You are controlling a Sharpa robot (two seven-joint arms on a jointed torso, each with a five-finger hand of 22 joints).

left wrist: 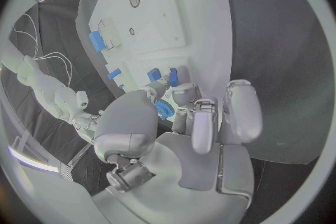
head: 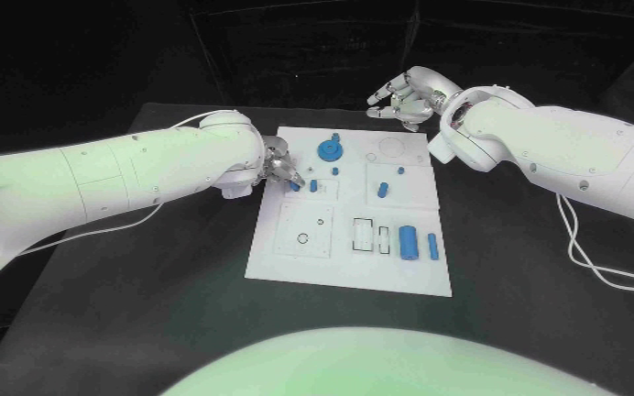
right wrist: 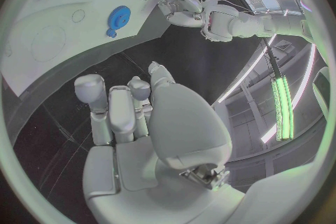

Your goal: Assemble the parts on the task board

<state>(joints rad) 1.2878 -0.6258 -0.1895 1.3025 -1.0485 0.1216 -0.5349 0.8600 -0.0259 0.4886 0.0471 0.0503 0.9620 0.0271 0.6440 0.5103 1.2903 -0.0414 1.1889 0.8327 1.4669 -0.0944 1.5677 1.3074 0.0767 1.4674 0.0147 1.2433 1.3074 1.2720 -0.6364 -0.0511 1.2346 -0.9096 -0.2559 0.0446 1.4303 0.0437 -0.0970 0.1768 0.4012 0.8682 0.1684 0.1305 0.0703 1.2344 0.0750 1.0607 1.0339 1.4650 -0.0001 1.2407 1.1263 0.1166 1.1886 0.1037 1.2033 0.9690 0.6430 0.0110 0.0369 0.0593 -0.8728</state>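
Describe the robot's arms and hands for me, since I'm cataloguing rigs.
Both arms are smooth, rounded white shells. The left arm and right arm each trail thin pale cables. The left hand and right hand are silver metal, with segmented fingers ending in rounded pale pads.

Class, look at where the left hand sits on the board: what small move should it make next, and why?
Probably close the left hand on the small blue part at its fingertips. The hand hovers at the task board's left edge, nothing plainly held, while the right hand waits off the far side.
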